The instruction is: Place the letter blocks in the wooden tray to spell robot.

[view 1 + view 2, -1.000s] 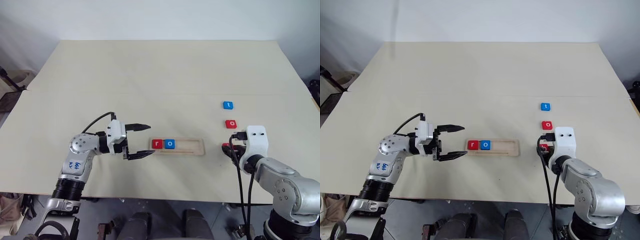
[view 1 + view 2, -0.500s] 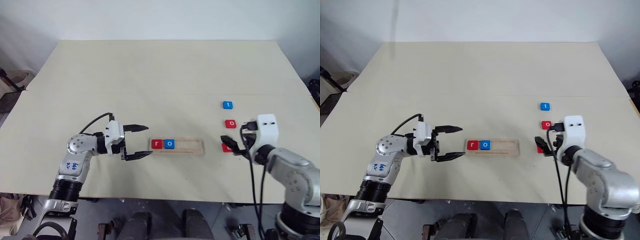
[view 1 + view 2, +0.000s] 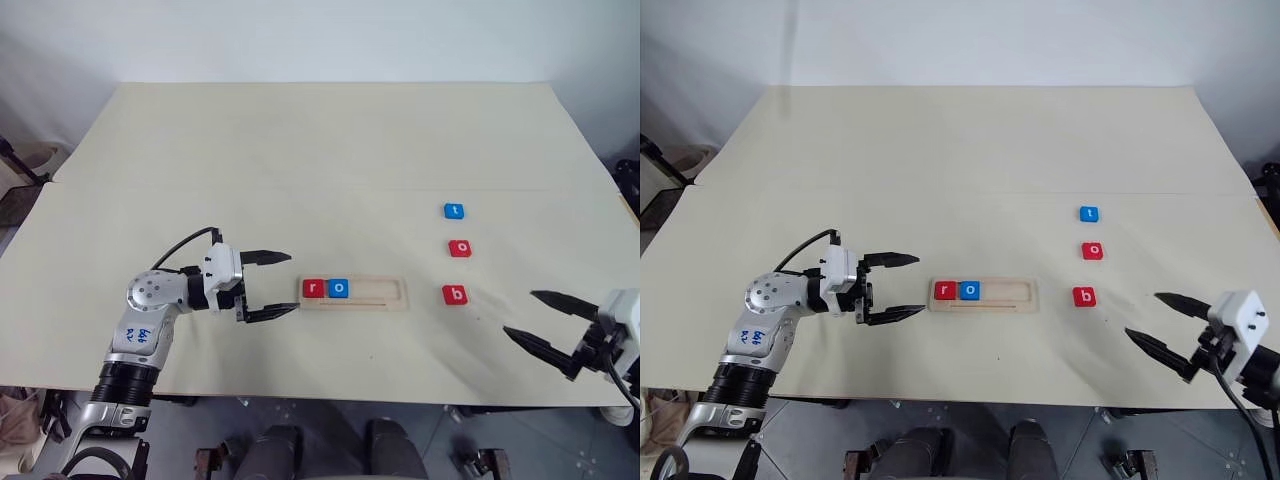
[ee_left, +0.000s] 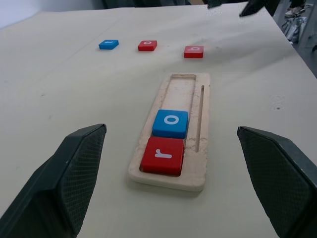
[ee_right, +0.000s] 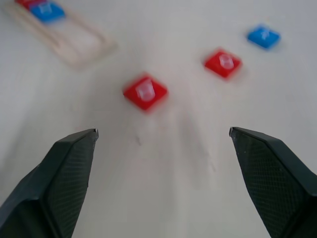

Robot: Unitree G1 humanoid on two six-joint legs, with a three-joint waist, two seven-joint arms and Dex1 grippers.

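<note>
Beige surface point(image 3: 300, 150) carries tray point(image 3: 390, 303) with red r point(image 3: 313, 288) and blue o point(image 3: 339, 288) seated; b point(image 3: 455, 294), second o point(image 3: 460, 248), t point(image 3: 455, 210) loose to its right. Left gripper point(image 3: 272, 285) and right gripper point(image 3: 545, 320) fingers wide, empty. Likely next step: right grabs b, third slot.

We see a wooden tray point(image 4: 194, 171) of pale, unvarnished, matt wood with visible grain. The letter blocks point(image 4: 170, 123) look smooth, with a slight sheen. The table point(image 3: 300, 160) is matt beige. The fingers point(image 4: 81, 168) show a black, finely textured surface.
</note>
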